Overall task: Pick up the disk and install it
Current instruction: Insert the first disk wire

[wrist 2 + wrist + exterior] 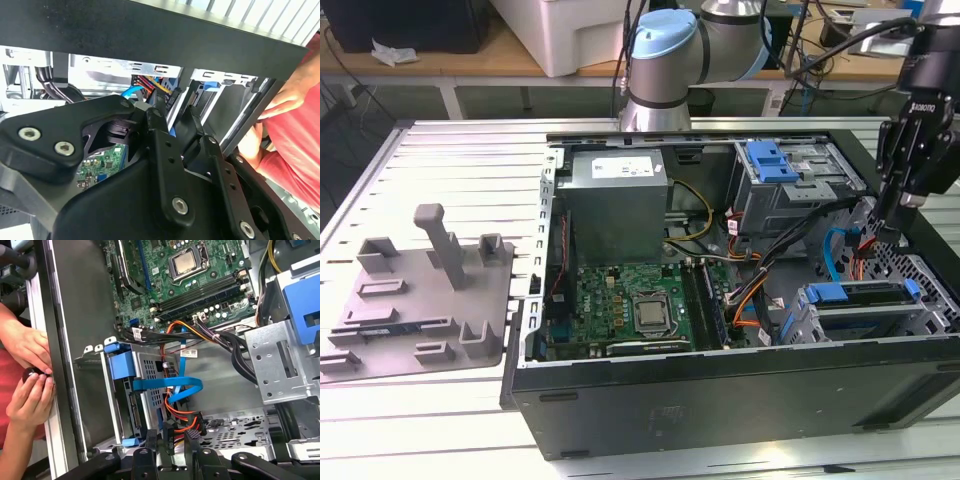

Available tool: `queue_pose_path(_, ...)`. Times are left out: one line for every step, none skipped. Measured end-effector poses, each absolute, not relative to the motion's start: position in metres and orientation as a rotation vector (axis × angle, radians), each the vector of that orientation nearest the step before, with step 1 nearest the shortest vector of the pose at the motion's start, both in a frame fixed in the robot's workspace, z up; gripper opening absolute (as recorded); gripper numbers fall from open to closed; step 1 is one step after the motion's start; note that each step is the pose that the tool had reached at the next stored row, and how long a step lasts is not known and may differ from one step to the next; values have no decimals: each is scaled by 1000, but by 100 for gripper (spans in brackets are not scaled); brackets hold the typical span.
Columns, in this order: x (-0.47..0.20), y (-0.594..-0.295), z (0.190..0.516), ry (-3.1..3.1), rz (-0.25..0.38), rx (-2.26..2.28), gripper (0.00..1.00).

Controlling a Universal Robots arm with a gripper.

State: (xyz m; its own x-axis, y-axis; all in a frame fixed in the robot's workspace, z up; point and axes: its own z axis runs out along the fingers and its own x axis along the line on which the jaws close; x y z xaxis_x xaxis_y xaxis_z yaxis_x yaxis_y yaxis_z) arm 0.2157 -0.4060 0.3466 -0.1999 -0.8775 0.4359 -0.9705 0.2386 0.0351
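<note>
The disk (860,294) sits slotted in the lower drive cage (820,325) of the open computer case, at the exterior view's right. Only its blue carrier frame and edge show; the label is hidden. In the first wrist view its blue tab (122,365) sticks out of the cage. My black gripper (882,225) hangs just above and behind that cage, partly closed. A black connector with red and orange wires (175,427) lies between the fingertips (150,440). The second wrist view shows the gripper (171,117) pointing at the same wires (150,85).
A blue data cable (175,387) loops beside the cage. An upper bay holds another blue caddy (770,160). The motherboard (630,305) and power supply (615,200) fill the case's left. A person's hands (30,375) hold a small black object beyond the case edge. A grey fixture (420,300) stands on the table.
</note>
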Motion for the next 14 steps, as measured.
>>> queue_pose_path(216, -406, 345, -2152, 352, 1701, 35)
queue_pose_path(216, -406, 344, -2153, 353, 1700, 35)
queue_pose_path(216, -406, 343, -2152, 354, 1699, 35)
queue_pose_path(216, -406, 342, -2152, 356, 1699, 35)
queue_pose_path(216, -406, 341, -2153, 357, 1698, 35)
queue_pose_path(216, -406, 341, -2153, 359, 1697, 35)
queue_pose_path(216, -406, 341, -2153, 359, 1696, 35)
queue_pose_path(216, -406, 341, -2153, 359, 1696, 35)
queue_pose_path(216, -406, 341, -2153, 360, 1695, 35)
queue_pose_path(215, -406, 340, -2153, 360, 1695, 35)
queue_pose_path(215, -406, 340, -2153, 361, 1694, 35)
queue_pose_path(215, -406, 340, -2154, 361, 1694, 35)
queue_pose_path(215, -406, 340, -2154, 361, 1694, 35)
queue_pose_path(215, -407, 340, -2154, 361, 1694, 35)
